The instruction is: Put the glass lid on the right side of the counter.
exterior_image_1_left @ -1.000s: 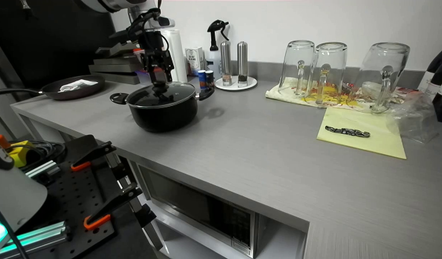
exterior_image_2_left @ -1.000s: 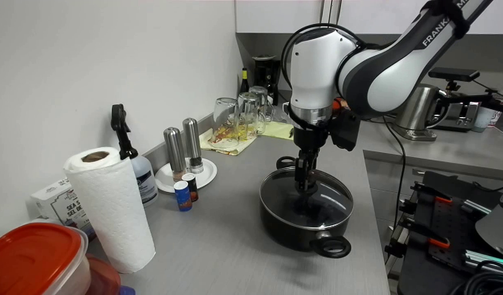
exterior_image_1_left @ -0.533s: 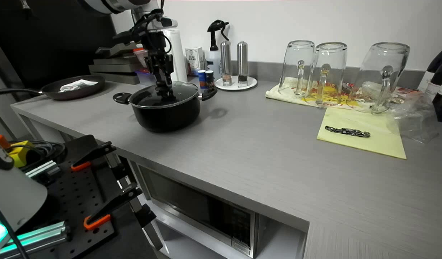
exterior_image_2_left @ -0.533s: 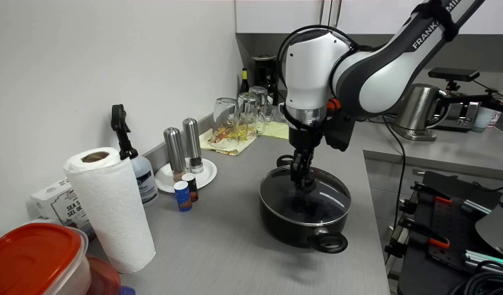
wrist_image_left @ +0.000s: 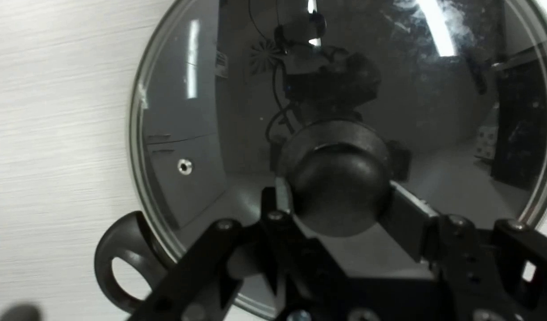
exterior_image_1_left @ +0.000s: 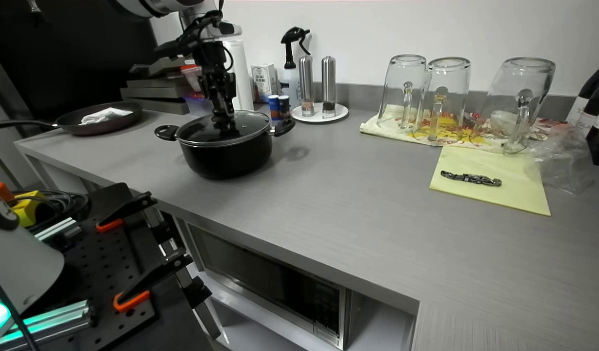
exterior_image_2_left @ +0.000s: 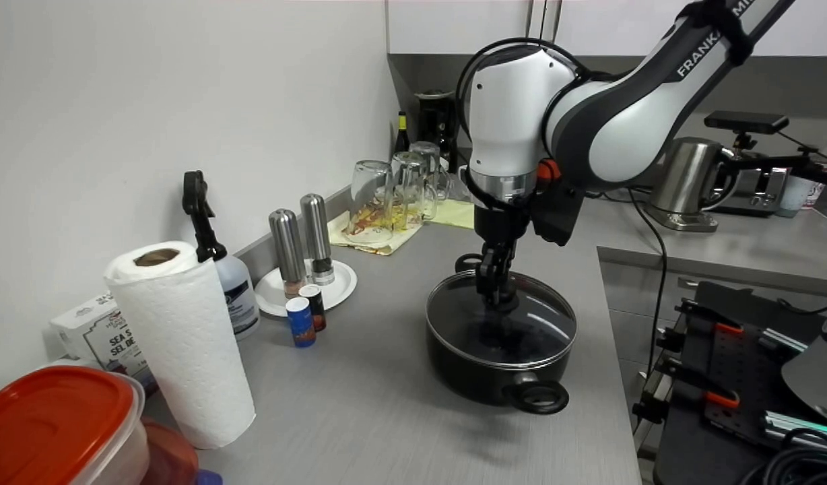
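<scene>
Glass lid point(exterior_image_2_left: 502, 333) and black pot point(exterior_image_1_left: 226, 158) nearer the mugs point(exterior_image_1_left: 446, 92)

Both sit slightly closer to them than a second ago, and the gripper point(wrist_image_left: 342, 194) has come along, clamped on the lid's dark knob point(wrist_image_left: 340, 178). The lid rests on the pot, near the front edge of the counter point(exterior_image_1_left: 358, 204). A broad open stretch of counter runs from the pot to the yellow sheet point(exterior_image_1_left: 499, 197). Equally wide every way, the round lid lies level, knob pointing up.

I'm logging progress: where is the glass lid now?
In an exterior view, the glass lid sits right of centre atop the black pot; in the wrist view, its dark knob is between the jaws of the gripper.
</scene>
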`<act>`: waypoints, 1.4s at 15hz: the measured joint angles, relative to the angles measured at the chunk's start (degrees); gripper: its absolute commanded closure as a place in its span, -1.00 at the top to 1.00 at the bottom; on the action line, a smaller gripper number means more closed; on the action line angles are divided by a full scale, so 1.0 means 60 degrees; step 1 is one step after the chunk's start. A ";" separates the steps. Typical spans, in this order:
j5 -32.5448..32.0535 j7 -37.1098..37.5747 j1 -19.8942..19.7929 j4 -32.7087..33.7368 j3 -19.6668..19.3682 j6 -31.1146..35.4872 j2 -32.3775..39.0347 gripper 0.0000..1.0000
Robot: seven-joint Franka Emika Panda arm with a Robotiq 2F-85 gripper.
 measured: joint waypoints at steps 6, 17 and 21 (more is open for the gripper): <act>0.0022 0.0153 -0.0043 -0.0107 -0.0017 -0.0067 -0.1151 -0.49; 0.0023 0.0432 -0.1348 -0.0251 -0.0596 -0.0363 -0.2127 -0.49; 0.0026 0.0513 -0.2077 -0.0334 -0.1183 -0.0364 -0.2140 -0.49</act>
